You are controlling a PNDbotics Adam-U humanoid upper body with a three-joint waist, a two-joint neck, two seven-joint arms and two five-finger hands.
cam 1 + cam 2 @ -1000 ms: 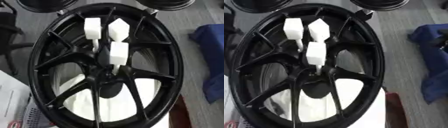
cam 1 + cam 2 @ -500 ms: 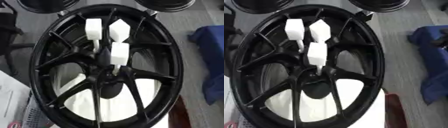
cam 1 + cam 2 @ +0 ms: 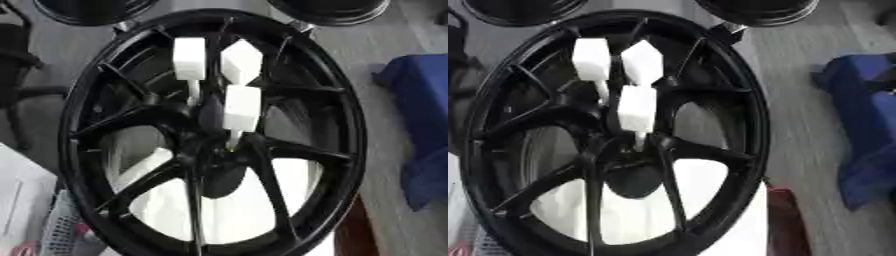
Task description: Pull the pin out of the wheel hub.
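At the left edge lay a pale sheet (image 3: 22, 200) and, low in the corner, a grey basket-like thing (image 3: 66, 230). The black wheel hub (image 3: 83, 120) filled the middle of both views, its spokes meeting at a dark centre. Three white pins stood in it near that centre: the left pin (image 3: 189, 58) and the upper right pin (image 3: 241, 61) farther up, and the lower pin (image 3: 241, 107) nearest the centre, its thin stem reaching down between the spokes. All three seemed seated, so the pulling, by my reading, was either yet to come or these were pins left after others had gone; the pictures did not settle which. To the right lay a blue cloth (image 3: 424, 120). Neither hand appeared in either view, so nothing could be said of their fingers.
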